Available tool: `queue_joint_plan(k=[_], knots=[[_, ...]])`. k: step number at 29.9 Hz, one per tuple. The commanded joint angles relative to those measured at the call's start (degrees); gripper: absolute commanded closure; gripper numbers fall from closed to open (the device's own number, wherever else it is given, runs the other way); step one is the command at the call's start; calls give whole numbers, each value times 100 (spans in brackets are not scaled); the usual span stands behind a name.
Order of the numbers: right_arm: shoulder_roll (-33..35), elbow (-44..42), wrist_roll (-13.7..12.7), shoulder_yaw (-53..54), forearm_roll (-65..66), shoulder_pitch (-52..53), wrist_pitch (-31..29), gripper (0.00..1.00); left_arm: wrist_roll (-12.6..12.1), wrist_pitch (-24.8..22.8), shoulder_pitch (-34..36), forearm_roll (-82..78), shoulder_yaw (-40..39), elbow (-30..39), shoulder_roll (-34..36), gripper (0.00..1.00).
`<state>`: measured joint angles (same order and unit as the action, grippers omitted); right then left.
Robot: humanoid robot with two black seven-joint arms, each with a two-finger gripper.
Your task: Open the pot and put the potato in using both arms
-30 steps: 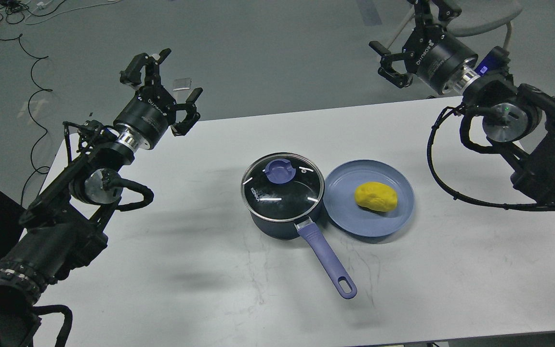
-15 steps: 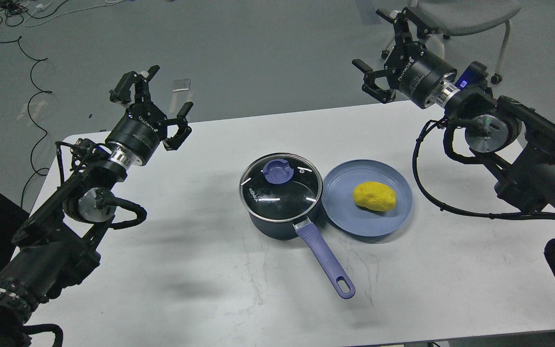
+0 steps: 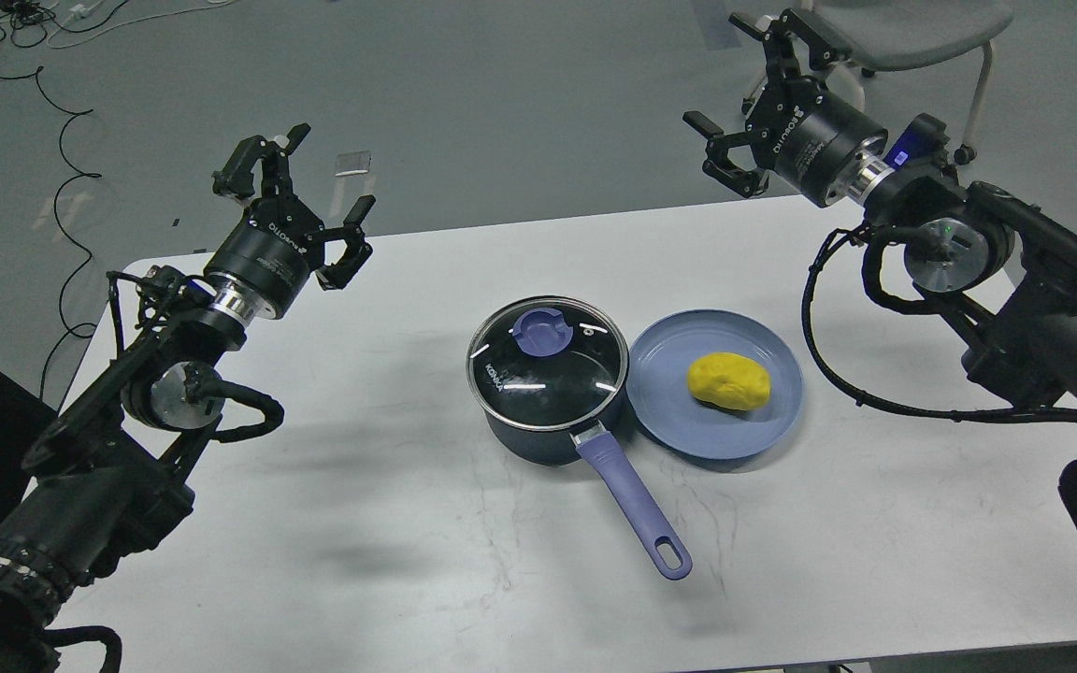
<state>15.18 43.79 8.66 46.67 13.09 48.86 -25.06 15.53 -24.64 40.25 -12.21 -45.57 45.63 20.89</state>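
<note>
- Pot point(image 3: 548, 393) sits mid-table, glass lid point(image 3: 548, 365) on, purple knob point(image 3: 542, 332) toward the far side of the lid; long handle point(image 3: 632, 500) points toward the near edge
- Potato point(image 3: 729, 380) lies on the blue plate point(image 3: 679, 425), which touches the pot's right side
- Left gripper point(image 3: 291, 201) hangs over the table's far-left edge, fingers spread, holding nothing, well apart from the pot
- Right gripper point(image 3: 752, 98) is raised beyond the far-right edge, fingers spread, empty, well apart from the plate
- Nothing of the task looks done yet: lid on, potato outside
- Lid, by my reckoning: stiff, glass with a metal rim, breakable if dropped; the knob is the only sensible grip, pinched across its sides and lifted straight
- Pot likely light enough to skid when the lid is tugged
- Potato looks firm and lumpy, probably light; take it across the narrow middle, from above
- White table point(image 3: 361, 523) offers room to set the lid down left of the pot
</note>
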Motion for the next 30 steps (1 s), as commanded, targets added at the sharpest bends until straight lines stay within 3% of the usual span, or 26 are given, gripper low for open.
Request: queue_joint_plan(k=[1, 6, 12, 30], knots=[[11, -2, -22, -9, 1, -16, 1, 0, 2, -6, -8, 0, -5, -1, 37, 1], [-6, -2, -48, -9, 1, -43, 1, 0, 2, -41, -17, 0, -13, -1, 82, 1], [-67, -2, -382, -26, 1, -60, 36, 0, 2, -33, -26, 0, 31, -1, 73, 1], [-349, -37, -391, -176, 1, -236, 28, 0, -59, -50, -166, -9, 92, 7, 20, 1]])
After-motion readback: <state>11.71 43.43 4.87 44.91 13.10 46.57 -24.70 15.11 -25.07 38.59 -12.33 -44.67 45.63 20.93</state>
